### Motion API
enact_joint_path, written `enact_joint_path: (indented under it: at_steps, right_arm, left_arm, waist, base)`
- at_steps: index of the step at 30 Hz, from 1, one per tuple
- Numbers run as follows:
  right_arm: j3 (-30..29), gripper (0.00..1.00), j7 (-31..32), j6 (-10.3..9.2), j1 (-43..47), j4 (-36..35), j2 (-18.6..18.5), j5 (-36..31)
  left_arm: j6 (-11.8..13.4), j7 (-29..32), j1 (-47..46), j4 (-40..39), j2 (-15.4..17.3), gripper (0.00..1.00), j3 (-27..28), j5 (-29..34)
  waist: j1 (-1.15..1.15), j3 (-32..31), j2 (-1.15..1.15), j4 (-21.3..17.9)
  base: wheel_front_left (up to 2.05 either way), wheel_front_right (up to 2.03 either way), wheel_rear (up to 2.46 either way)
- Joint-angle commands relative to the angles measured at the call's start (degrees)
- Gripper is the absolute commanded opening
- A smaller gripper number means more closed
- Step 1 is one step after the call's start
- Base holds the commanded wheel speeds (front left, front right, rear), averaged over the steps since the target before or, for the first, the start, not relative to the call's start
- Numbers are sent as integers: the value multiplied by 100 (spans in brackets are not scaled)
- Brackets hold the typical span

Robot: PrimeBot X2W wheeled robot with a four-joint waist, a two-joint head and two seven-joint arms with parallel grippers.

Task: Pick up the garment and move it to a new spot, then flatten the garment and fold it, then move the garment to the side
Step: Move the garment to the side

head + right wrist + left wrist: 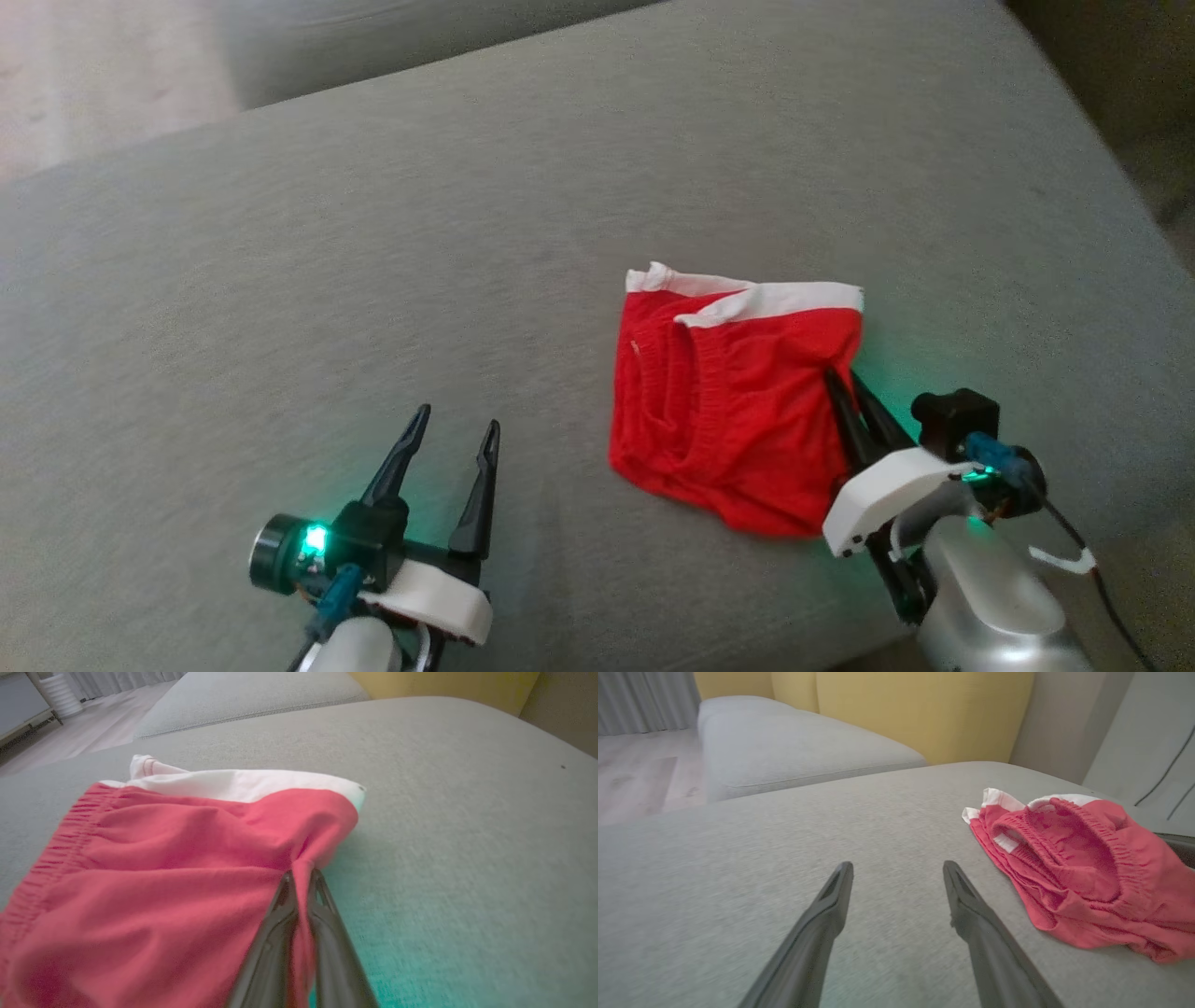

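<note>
The red garment (728, 411), trimmed with a white band, lies folded on the grey sofa cushion (373, 233), right of centre and toward the near edge. The right gripper (845, 385) is pinched closed on the garment's right edge, with a fold of red cloth caught between its 2 dark fingers. The left gripper (458, 417) sits at the near left, well apart from the garment, its 2 fingers spread wide above bare cushion and holding nothing. Past the far edge stand yellow back cushions (901, 709), with pale wooden floor (635, 774) at the far left.
</note>
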Motion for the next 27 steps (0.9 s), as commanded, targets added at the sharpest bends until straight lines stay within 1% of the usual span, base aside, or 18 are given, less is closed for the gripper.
enact_joint_path:
  at_steps: [1, 4, 7, 11, 13, 15, 19, 21, 25, 26, 27]
  right_arm:
    - [257, 0, -22, -5, 27, -207, -11, 128]
    - [380, 0, -22, -5, 48, -312, -11, 239]
    - [354, 0, -22, -5, 23, -390, -11, 195]
    - [147, 0, -22, -5, -252, -409, -11, 72]
    - [6, 0, -22, -5, -553, -376, -14, -168]
    - [-138, 0, -22, -5, -920, -240, -100, -443]
    - [-508, 0, -17, -5, -1750, 191, -487, -914]
    - [-755, 0, 30, -5, -2141, 411, -770, -1165]
    - [-1316, 0, 214, -5, -2689, 806, -1499, -1737]
    - [-1316, 0, 214, -5, -2689, 806, -1499, -1737]
    - [-1486, 0, 267, -5, -2778, 880, -1669, -1867]
  left_arm:
    - [-17, -30, -184, -157, 24, 100, 115, 5]
    - [-47, -30, -278, -106, 24, 100, 43, 32]
    - [-44, -30, -362, -111, 24, 100, -21, 13]
    - [-56, -30, -411, -87, 24, 100, -43, 61]
    - [-63, -30, -427, -68, 39, 100, -6, 112]
    - [-81, -30, -470, -56, 82, 100, 18, 165]
    - [-106, -30, -620, -68, 129, 100, 26, 252]
    - [-117, -30, -703, -77, 132, 100, 16, 276]
    - [-120, -30, -875, -111, 120, 100, -10, 301]
    - [-120, -30, -875, -111, 120, 100, -10, 301]
    - [-113, -30, -903, -133, 117, 100, -8, 304]
  waist:
    - [0, 139, 0, -740]
    - [0, 223, 0, -883]
    - [0, 320, 0, -869]
    - [0, 516, 0, -710]
    - [0, 659, 0, -603]
    - [0, 818, 0, -474]
    - [0, 1144, 0, -149]
    - [0, 1296, 0, 33]
    - [0, 1507, 0, 410]
    - [0, 1507, 0, 410]
    - [0, 1541, 0, 486]
  base:
    - [0, 0, 0]
    - [0, 0, 0]
    - [0, 0, 0]
    - [0, 0, 0]
    - [0, 0, 0]
    - [0, 0, 0]
    - [0, 0, 0]
    - [0, 0, 0]
    - [0, 0, 0]
    - [0, 0, 0]
    - [0, 0, 0]
